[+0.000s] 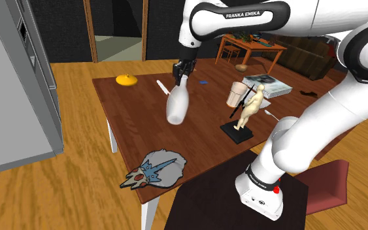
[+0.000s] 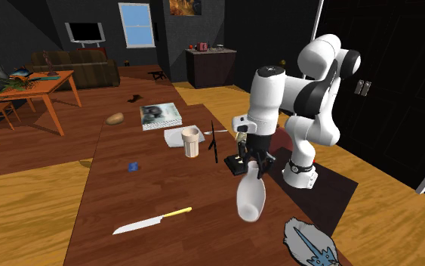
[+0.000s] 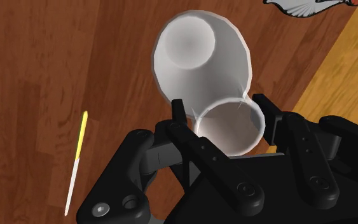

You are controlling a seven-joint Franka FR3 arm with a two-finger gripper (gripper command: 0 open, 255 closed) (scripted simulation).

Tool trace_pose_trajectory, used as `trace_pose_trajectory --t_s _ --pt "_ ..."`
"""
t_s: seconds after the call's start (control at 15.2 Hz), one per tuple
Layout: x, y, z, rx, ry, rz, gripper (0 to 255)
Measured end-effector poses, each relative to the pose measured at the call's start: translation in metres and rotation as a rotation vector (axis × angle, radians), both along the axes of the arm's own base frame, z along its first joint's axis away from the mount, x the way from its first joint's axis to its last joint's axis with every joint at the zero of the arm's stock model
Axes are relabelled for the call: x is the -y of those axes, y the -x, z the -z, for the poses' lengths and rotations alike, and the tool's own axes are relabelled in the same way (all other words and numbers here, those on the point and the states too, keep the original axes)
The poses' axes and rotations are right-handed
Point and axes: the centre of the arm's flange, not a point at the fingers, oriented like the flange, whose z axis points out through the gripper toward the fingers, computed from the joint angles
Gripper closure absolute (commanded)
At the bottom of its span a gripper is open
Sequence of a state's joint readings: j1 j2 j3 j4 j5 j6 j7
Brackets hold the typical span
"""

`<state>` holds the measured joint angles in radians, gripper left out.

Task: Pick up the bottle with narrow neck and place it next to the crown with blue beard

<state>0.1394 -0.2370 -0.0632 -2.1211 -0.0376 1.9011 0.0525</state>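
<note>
Above the middle of the table (image 1: pixel 133 114), the gripper (image 1: pixel 183 73) clasps the white bottle (image 1: pixel 177 106) by its narrow neck, body hanging down, slightly tilted and clear of the wood, while the crown with blue beard (image 1: pixel 155 170) lies well apart at the shoulder view's lower-left table corner.

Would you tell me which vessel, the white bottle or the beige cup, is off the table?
The white bottle: the end effector clasps its narrow neck, so it hangs tilted above the table, while the beige cup stands upright on it.
</note>
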Motion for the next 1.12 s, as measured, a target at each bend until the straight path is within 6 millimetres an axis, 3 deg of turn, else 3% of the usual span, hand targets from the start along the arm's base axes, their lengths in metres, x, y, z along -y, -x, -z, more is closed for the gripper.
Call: trace_pose_trajectory --t_s 0.86,1.12 --pt "0.0 0.0 0.069 0.0 0.0 0.0 255" --pt "0.0 0.0 0.076 0.0 0.0 0.0 255"
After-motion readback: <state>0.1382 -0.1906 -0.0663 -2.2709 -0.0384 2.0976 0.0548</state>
